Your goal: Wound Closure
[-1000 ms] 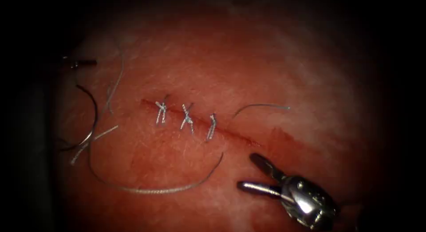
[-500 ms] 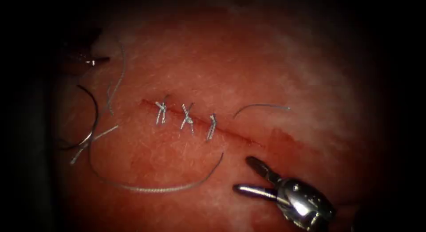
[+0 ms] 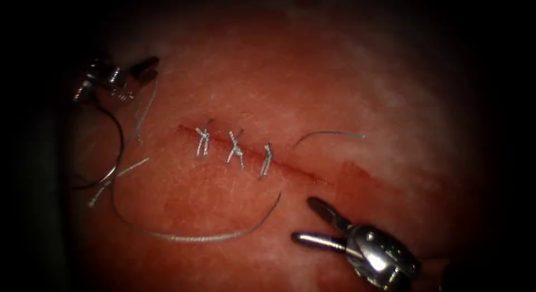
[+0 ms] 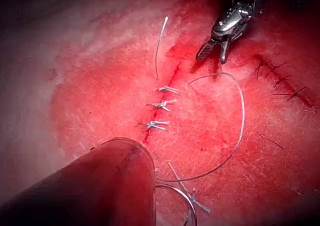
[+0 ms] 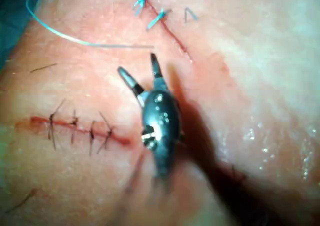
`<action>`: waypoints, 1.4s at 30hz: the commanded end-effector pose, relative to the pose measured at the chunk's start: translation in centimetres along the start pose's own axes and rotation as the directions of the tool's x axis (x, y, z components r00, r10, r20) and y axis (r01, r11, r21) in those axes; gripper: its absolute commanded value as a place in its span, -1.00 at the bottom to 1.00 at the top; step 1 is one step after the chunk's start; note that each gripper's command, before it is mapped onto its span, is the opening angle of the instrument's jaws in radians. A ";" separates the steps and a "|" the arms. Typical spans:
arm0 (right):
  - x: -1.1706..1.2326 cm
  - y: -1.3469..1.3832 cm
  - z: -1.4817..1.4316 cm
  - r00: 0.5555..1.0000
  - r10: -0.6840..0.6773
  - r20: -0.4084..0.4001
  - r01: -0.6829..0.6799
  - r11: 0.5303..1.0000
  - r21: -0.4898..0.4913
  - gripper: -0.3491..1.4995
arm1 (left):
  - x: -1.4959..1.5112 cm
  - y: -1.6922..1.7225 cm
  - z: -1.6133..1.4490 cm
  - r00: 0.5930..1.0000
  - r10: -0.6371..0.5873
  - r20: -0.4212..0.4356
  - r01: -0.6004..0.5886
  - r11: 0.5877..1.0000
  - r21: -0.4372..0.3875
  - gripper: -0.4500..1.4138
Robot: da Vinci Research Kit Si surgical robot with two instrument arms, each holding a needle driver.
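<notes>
The cut runs slantwise across the tissue and carries three thread stitches on its left part. The curved needle lies on the tissue left of the cut, held by neither tool. Its thread sweeps in a long loop below the stitches. My left tool hovers just above the needle's upper end. My right tool hangs open below the cut's right end, holding nothing. The right wrist view shows those open jaws apart from the thread.
A short cut end of thread lies above the cut's right part. Red fluid stains the tissue near the cut's right end. An older cut closed with dark stitches lies left of the right tool in the right wrist view, also.
My left tool has come in from the left edge, up and to the right, to above the needle. The right tool drifted slightly left and down, jaws still open. Needle and thread lie unmoved.
</notes>
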 end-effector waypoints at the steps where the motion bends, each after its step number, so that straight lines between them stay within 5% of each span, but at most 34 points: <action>1: -0.12 -0.11 0.02 1.000 0.007 0.002 -0.007 1.000 0.002 0.58 | 0.06 0.11 0.02 1.000 -0.003 -0.003 0.003 1.000 -0.002 -0.57; 12: -0.12 -0.11 0.04 1.000 0.007 0.004 -0.007 1.000 0.000 0.58 | 0.13 0.35 0.07 1.000 0.026 0.004 -0.026 1.000 -0.012 -0.42; 27: -0.12 -0.11 0.07 1.000 0.006 -0.002 -0.006 1.000 0.002 0.58 | 0.51 0.52 -0.01 0.977 0.080 -0.200 -0.094 0.994 -0.061 -0.39; 35: -0.12 -0.11 0.07 1.000 0.006 -0.002 -0.006 1.000 0.002 0.58 | 0.51 0.58 -0.01 0.971 0.113 -0.212 -0.135 0.986 -0.093 -0.53; 39: -0.12 -0.11 0.07 1.000 0.006 -0.002 -0.006 1.000 0.002 0.58 | 0.45 0.62 -0.05 0.969 0.117 -0.217 -0.139 0.986 -0.091 -0.48; 42: -0.12 -0.11 0.07 1.000 0.006 -0.002 -0.006 1.000 0.003 0.58 | 0.38 0.72 -0.21 0.968 0.122 -0.221 -0.145 0.985 -0.089 -0.26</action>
